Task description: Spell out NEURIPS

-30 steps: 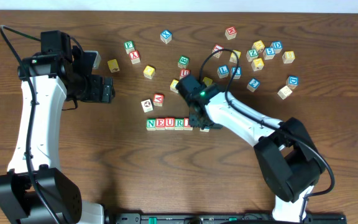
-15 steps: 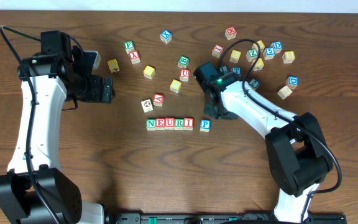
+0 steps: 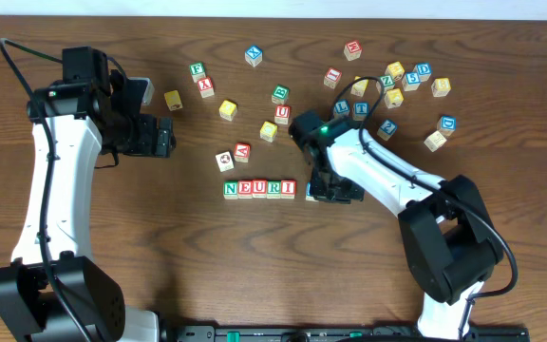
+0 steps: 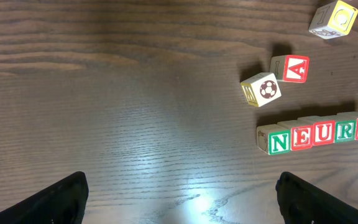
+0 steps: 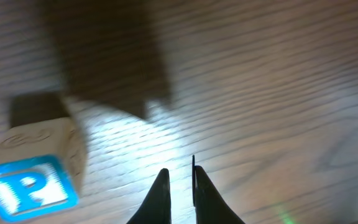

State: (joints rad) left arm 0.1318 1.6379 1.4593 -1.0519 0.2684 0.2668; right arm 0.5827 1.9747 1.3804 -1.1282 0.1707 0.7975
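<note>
Five cubes stand in a row reading N, E, U, R, I [image 3: 259,188] at the table's middle; the row also shows in the left wrist view [image 4: 322,134]. The blue P cube [image 3: 311,192] lies just right of the I with a small gap, partly hidden by my right gripper [image 3: 336,193]. In the right wrist view the P cube [image 5: 33,168] sits left of the right gripper [image 5: 180,186], whose fingers are shut and empty low over the wood. My left gripper [image 3: 162,136] hangs open and empty at the far left [image 4: 182,199]. I cannot pick out the S cube.
A red A cube [image 3: 242,152] and a soccer-ball cube [image 3: 224,161] sit just above the row's left end. A red U cube [image 3: 282,114] and several loose letter cubes [image 3: 392,81] are scattered across the back and right of the table.
The right gripper let go of the P cube beside the I, rose toward the back, then came down again just right of the P. The left arm has not moved.
</note>
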